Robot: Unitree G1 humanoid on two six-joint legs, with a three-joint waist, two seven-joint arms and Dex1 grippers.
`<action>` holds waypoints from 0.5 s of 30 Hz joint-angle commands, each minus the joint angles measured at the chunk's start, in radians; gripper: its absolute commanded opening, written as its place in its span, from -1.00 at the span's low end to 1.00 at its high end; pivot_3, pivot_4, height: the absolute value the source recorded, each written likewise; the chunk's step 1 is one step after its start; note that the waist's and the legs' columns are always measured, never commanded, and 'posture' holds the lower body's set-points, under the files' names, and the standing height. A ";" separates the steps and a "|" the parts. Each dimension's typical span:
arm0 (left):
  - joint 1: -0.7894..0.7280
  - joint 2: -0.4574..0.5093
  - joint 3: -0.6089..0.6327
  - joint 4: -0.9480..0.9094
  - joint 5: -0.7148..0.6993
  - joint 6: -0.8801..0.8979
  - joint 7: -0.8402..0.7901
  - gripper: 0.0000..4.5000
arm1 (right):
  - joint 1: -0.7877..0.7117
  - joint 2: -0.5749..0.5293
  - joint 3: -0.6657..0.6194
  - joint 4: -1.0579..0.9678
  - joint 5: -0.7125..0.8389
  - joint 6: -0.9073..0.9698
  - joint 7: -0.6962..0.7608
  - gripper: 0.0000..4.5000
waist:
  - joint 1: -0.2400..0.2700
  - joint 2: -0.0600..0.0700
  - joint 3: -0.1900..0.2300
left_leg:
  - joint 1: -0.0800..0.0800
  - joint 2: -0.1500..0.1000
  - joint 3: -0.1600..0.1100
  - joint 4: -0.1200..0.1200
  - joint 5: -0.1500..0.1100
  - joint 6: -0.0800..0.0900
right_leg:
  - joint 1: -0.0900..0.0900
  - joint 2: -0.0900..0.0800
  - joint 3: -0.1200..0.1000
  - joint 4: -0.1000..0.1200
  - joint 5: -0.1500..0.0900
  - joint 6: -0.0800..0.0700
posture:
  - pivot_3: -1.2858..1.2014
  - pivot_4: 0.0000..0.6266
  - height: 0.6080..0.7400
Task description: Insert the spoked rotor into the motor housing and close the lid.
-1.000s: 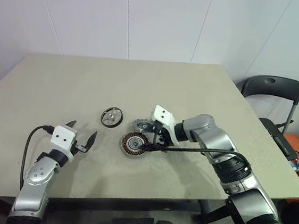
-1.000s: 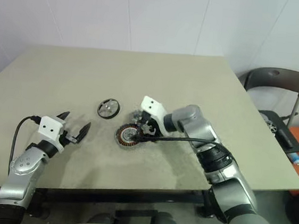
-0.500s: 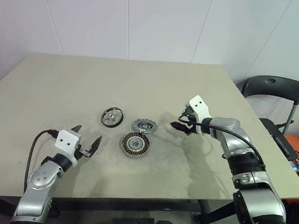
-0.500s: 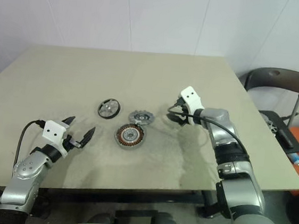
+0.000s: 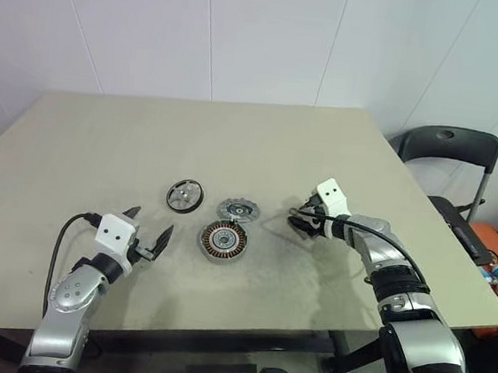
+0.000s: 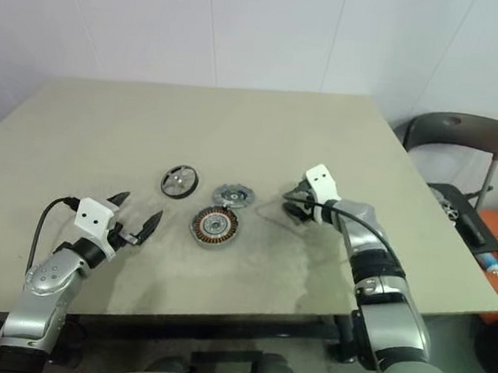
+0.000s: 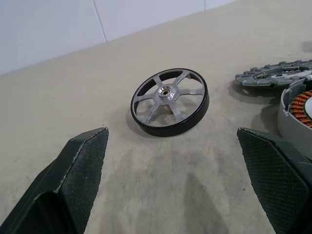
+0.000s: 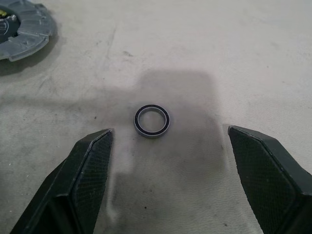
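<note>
Right gripper [image 5: 301,221] stands spread and empty above a small metal ring [image 8: 152,120] lying flat on the table [image 5: 148,131]. Left gripper [image 5: 147,236] likewise spread, empty. Lid [image 5: 239,210] lies between spoked rotor [image 5: 186,194] and ring; motor housing [image 5: 224,240] sits just before lid, uncovered.

I find no writing, label, brand, number or sign that I can read anywhere in these views, neither on the parts lying on the counter [image 5: 103,135] nor on the white wrist housings of my arms.
</note>
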 commanded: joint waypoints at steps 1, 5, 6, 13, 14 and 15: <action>-0.024 0.013 0.014 -0.039 -0.008 0.002 0.000 1.00 | -0.031 0.019 -0.006 0.024 -0.007 -0.019 -0.011 0.76 | 0.000 0.000 0.000 | 0.003 0.000 0.000 0.000 0.000 0.000 | 0.003 0.000 0.000 0.000 0.000 0.000 | 0.03 -1.00 1.00; -0.019 0.016 0.017 -0.045 -0.011 0.003 0.001 1.00 | -0.039 0.037 -0.024 0.047 0.007 -0.019 -0.007 0.76 | -0.001 0.000 0.000 | 0.009 0.001 0.000 0.000 0.000 0.000 | 0.011 0.001 0.000 -0.001 0.000 0.000 | 0.03 -1.00 1.00; -0.018 0.017 0.017 -0.046 -0.011 0.003 0.001 1.00 | -0.040 0.040 -0.029 0.052 0.009 -0.018 -0.006 0.76 | -0.002 0.000 0.000 | 0.009 0.001 0.000 0.000 0.000 0.000 | 0.011 0.001 0.000 -0.001 0.000 0.000 | 0.03 -1.00 1.00; -0.008 0.017 0.020 -0.061 -0.009 0.009 0.003 1.00 | -0.050 0.058 -0.071 0.072 0.030 -0.003 -0.003 0.76 | -0.012 0.000 0.000 | 0.009 0.001 0.000 0.000 0.000 0.000 | 0.010 0.001 0.000 -0.001 0.000 0.000 | 0.03 -1.00 1.00; -0.007 0.017 0.020 -0.062 -0.009 0.009 0.004 1.00 | -0.052 0.058 -0.072 0.075 0.028 -0.004 -0.002 0.76 | -0.013 0.000 0.000 | 0.008 0.001 0.000 0.000 0.000 0.000 | 0.010 0.001 0.000 -0.001 0.000 0.000 | 0.03 -1.00 1.00; -0.006 0.017 0.020 -0.064 -0.009 0.010 0.004 1.00 | -0.052 0.059 -0.073 0.078 0.029 -0.006 0.002 0.76 | -0.014 0.000 0.000 | 0.008 0.001 0.000 0.000 0.000 0.000 | 0.010 0.001 0.000 -0.001 0.000 0.000 | 0.03 -1.00 1.00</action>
